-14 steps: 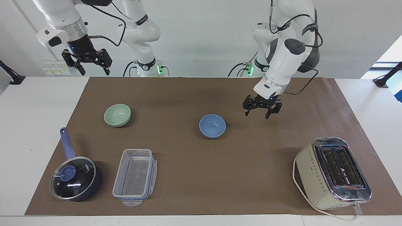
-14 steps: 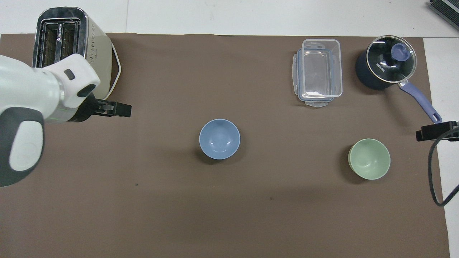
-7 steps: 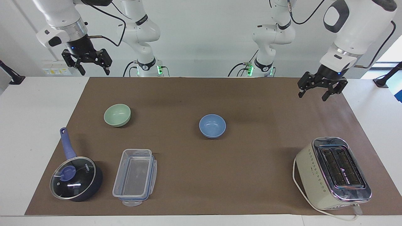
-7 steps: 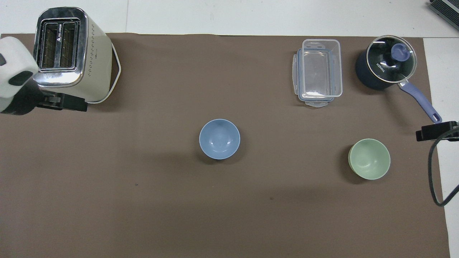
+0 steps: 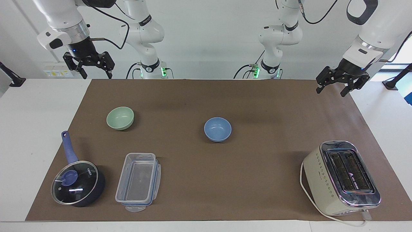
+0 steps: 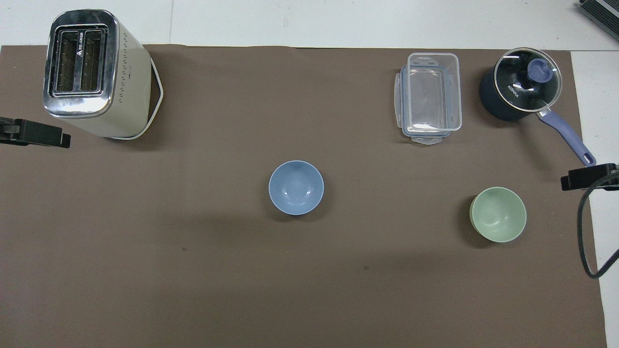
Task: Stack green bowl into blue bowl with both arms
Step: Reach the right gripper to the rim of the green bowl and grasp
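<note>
Brown paper covers the white table (image 5: pixel 29 135), and the two bowls sit on it well apart, neither touched. The green bowl (image 5: pixel 120 118) stands upright toward the right arm's end of the table, nearer to the robots than the dark saucepan (image 5: pixel 78 183) and the clear lidded container (image 5: pixel 138 181). The blue bowl (image 5: pixel 217 129) stands upright near the middle, empty.

What has changed is the left arm. A second ago its gripper was already high and well clear of the blue bowl; half a second ago it had swung farther up and away; now the left gripper (image 5: pixel 342 81) is raised over the edge of the paper at its own end of the table, with the toaster (image 5: pixel 341 177) farther from the robots than that spot. Its fingers are spread apart and hold nothing. In the overhead view only a dark fingertip shows at the frame's edge beside the toaster.

The right gripper (image 5: pixel 89 63) has barely moved across the same span: it hangs high over the table's edge close to the robots, at its own end, fingers spread and empty.

Neither bowl has shifted. The retreat suggests the left arm is moving away from the blue bowl rather than grasping it, so the stacking is not yet begun. The green bowl lies on the right arm's side, and that arm seems the likelier one to fetch it.
</note>
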Robot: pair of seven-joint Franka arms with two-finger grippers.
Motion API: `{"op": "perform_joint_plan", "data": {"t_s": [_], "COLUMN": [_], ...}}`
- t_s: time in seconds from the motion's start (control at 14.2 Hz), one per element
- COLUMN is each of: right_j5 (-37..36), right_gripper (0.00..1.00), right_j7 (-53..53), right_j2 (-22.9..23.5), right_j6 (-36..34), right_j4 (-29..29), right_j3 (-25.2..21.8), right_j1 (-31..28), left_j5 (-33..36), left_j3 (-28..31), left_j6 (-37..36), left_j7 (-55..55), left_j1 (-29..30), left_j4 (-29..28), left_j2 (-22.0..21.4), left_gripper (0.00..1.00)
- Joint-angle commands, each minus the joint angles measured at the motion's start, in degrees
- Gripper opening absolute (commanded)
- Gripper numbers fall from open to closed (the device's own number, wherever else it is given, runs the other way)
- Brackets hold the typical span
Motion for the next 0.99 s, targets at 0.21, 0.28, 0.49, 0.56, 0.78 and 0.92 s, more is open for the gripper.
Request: {"op": "perform_joint_plan", "data": {"t_s": [0.21, 0.28, 0.49, 0.56, 0.78, 0.92], "right_j5": [0.03, 0.03, 0.03, 0.12, 0.20, 0.21], "right_gripper": [1.00, 1.00, 1.00, 1.00, 1.00, 1.00], "right_j7": [-1.56, -2.34, -5.76, -7.17, -10.17, -11.57], "right_j2": [0.26, 0.35, 1.66, 2.45, 3.77, 4.22], "right_j6": [11.52, 14.77, 23.82, 26.38, 29.39, 30.09], "right_j4": [-13.17, -16.24, -24.25, -25.75, -27.35, -27.96], "right_j3": [-0.03, -0.03, -0.03, -0.03, -0.03, -0.03], "right_j1": [-1.00, -1.08, -2.75, -3.10, -4.86, -5.92], "left_j5": [2.11, 3.69, 3.97, 3.88, 3.62, 3.53], "left_j3": [-0.48, -0.65, -0.56, -0.65, -0.92, -0.92], "left_j6": [-4.84, -4.93, -4.76, -4.32, -4.32, -4.05], "left_j7": [0.40, 0.49, 0.49, 0.49, 0.40, 0.49], "left_j1": [-0.05, -0.40, -0.40, -0.40, -0.49, -0.40], "left_j4": [-0.91, -0.74, -0.47, -0.56, -1.09, -1.26], "left_j2": [-0.97, -0.80, -0.53, -0.53, -0.97, -1.06], "left_gripper": [1.00, 1.00, 1.00, 1.00, 1.00, 1.00]}}
